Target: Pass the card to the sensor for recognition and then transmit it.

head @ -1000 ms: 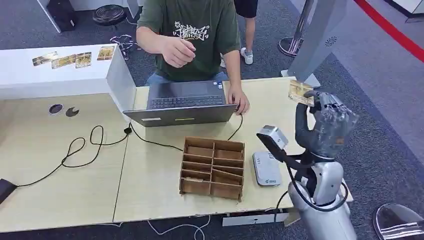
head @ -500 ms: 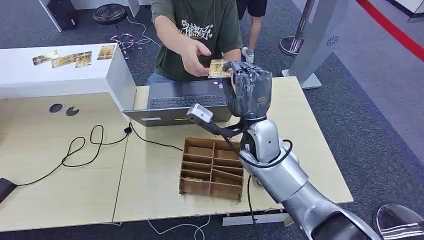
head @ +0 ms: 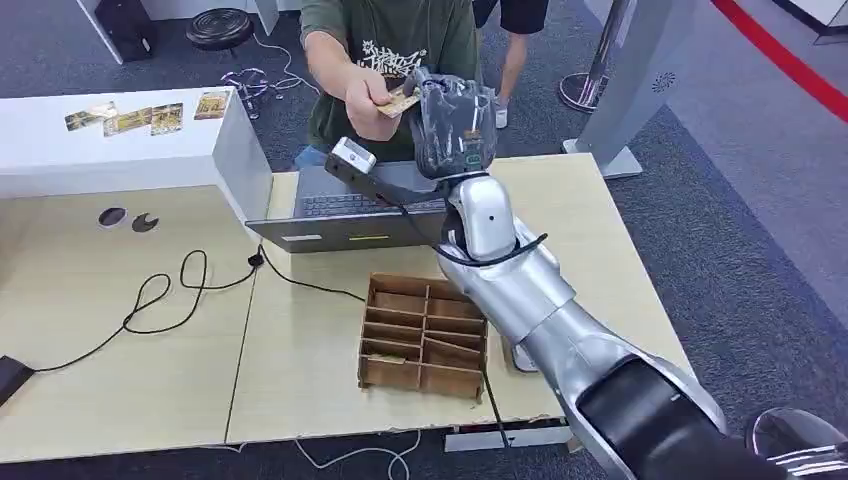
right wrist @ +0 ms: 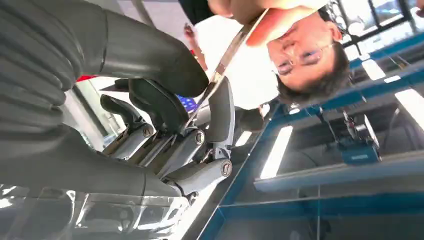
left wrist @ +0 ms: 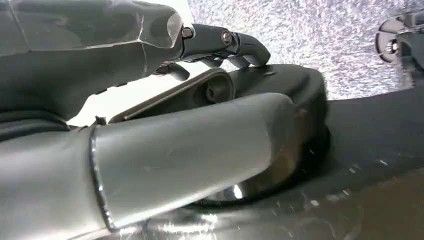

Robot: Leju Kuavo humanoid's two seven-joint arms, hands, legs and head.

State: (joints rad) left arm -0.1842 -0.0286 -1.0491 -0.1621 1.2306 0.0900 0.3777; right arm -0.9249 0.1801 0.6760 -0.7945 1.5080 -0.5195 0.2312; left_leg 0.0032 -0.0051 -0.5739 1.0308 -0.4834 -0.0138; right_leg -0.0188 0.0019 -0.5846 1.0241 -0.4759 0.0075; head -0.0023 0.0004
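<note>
Nearest the robot, a wooden rack (head: pixel 425 337) of open slots sits on the table (head: pixel 150 340), with a pale reader (head: pixel 520 355) just beside it, mostly hidden under the right arm; that is probably the sensor, placed within easy reach of the arm. Beyond the rack stands a laptop (head: pixel 350 205), angled toward the person, with black cable (head: pixel 165 300) looping across the table to its left. Above the laptop the right hand (head: pixel 452 125) is raised and stretched outward, pinching the card (head: pixel 402 102) between thumb and fingers; the right wrist view shows the card (right wrist: pixel 227 52) edge-on in that grip. A person's hand (head: pixel 366 90) touches the card's far end, so the handover looks under way, with both holding it. More cards (head: pixel 140 118) lie on the white counter (head: pixel 120 150) at far left, likely waiting their turn. The left hand (left wrist: pixel 220 42) shows fingers partly curled; whether it holds anything cannot be told.
</note>
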